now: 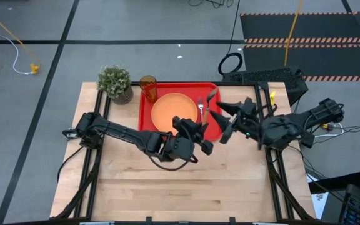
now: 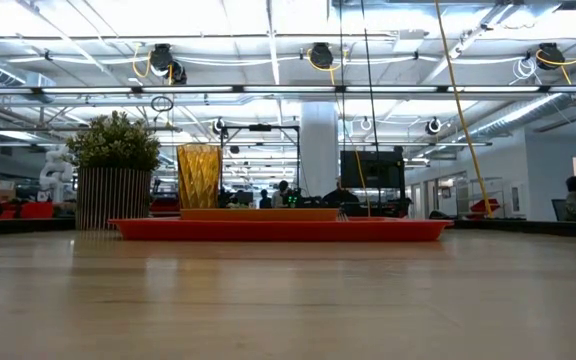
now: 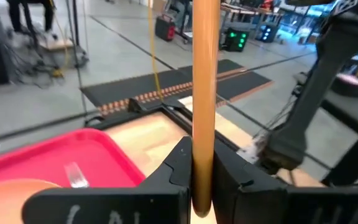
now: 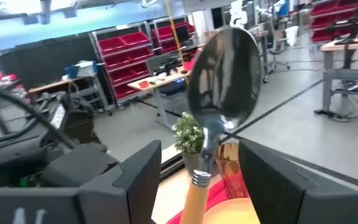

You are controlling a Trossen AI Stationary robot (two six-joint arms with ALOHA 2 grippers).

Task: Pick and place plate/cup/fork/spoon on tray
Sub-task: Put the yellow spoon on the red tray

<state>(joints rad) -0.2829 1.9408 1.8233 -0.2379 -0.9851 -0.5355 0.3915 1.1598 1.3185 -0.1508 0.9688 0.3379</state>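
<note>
Light wooden table (image 1: 167,187), red tray (image 1: 147,115) at its far edge, potted plant (image 1: 115,82) just beside the tray

Bare tabletop (image 1: 186,194) in front, plant (image 1: 115,82) and cup (image 1: 148,84) crowding tray's (image 1: 147,120) far-left corner.

We see a light wood table (image 1: 167,181) on a grey floor (image 1: 30,125) crossed by dark tape lines. Black mats with orange-striped edges (image 1: 305,31) lie beyond the table's far right corner, with a yellow cable (image 1: 5,37) trailing off the far left. Behind the table we see an open workshop hall: bright ceiling strip lights (image 2: 268,40), hanging cable reels (image 2: 320,55), a white pillar (image 2: 318,140), a dark monitor (image 2: 373,168). Shelving with red bins (image 4: 129,46) lines one side, with workbenches (image 4: 347,50) nearby.
</note>
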